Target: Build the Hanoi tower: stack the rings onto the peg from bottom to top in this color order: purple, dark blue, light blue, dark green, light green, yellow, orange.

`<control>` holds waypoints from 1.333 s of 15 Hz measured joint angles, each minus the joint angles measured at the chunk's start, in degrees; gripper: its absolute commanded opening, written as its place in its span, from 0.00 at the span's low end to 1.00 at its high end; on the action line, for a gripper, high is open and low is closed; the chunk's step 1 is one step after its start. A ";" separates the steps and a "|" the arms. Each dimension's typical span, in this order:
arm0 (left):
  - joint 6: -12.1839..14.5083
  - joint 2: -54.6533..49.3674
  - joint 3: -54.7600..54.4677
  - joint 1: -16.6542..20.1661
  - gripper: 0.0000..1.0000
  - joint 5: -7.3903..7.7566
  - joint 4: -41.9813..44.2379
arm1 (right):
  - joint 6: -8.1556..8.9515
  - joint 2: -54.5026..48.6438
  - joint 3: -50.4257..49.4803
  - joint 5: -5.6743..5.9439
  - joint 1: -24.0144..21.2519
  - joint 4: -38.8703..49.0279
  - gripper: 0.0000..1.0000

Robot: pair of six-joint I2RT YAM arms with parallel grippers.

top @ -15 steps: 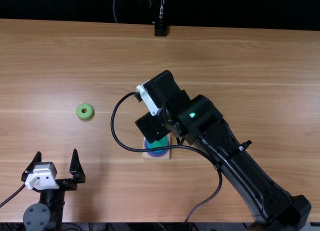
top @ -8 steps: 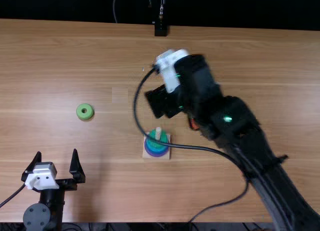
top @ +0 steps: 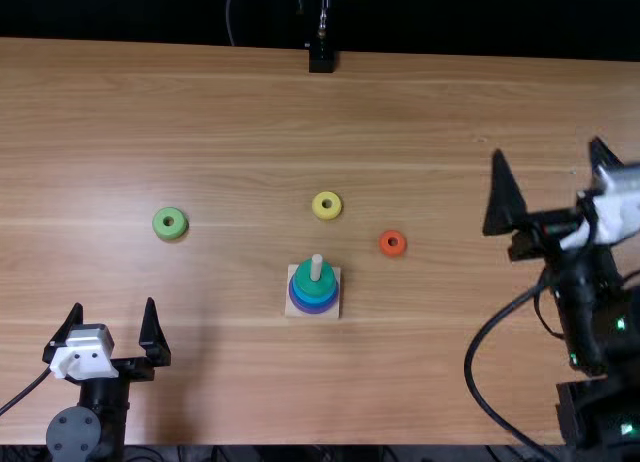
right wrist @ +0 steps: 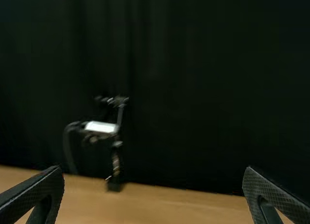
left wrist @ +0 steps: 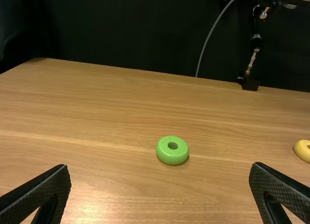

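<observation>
On the peg base (top: 291, 309) in the top view, a dark green ring (top: 312, 284) tops a light blue one, with dark blue and purple below; the peg pokes out above. Flat on the table lie a light green ring (top: 169, 223), a yellow ring (top: 319, 208) and an orange ring (top: 393, 243). My left gripper (top: 110, 320) stands open, nearer the table's front edge than the light green ring. Far to the right of the rings, my right gripper (top: 548, 162) is open and holds nothing. The left wrist view has the light green ring (left wrist: 172, 150) beyond my open left gripper (left wrist: 161, 192). My right gripper (right wrist: 153, 192) faces the far edge.
A black stand (top: 321, 57) with a camera mount rises at the table's far edge, in front of a dark curtain. The right arm's cable loops over the wooden table (top: 450, 112) at the right.
My right arm has swung away from over the peg to the right side, uncovering the stack, the yellow ring and the orange ring. The left arm has stayed still.
</observation>
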 measured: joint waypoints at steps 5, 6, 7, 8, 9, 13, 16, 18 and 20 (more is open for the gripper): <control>0.00 0.00 0.02 0.00 1.00 0.00 0.00 | -0.04 -24.65 -26.03 2.43 -5.64 7.98 1.00; -0.02 0.00 0.02 -0.02 1.00 0.04 0.02 | -0.02 -30.60 -30.10 3.74 -5.64 7.96 1.00; -0.02 0.00 0.02 0.00 1.00 0.00 0.00 | -0.04 -34.34 -32.26 4.42 -5.66 8.09 1.00; -0.02 0.00 0.02 -0.02 1.00 -0.02 0.00 | -0.07 -38.34 -34.71 5.11 -5.64 8.39 1.00; -0.02 0.00 0.02 0.00 1.00 0.00 -0.02 | -0.11 -42.49 -37.57 5.51 -5.66 8.39 1.00; -0.04 0.00 0.02 -0.02 1.00 0.00 0.00 | -0.17 -52.17 -46.49 6.03 -5.66 8.37 1.00; -0.02 0.00 0.00 0.00 1.00 0.00 0.02 | -0.17 -52.19 -49.18 6.03 -5.64 8.41 1.00; -0.02 0.00 0.00 0.00 1.00 0.00 -0.02 | -0.20 -52.19 -52.04 6.05 -5.64 8.50 1.00; -0.02 0.00 0.00 0.00 1.00 0.00 0.00 | -0.20 -52.19 -55.52 6.03 -5.64 8.35 1.00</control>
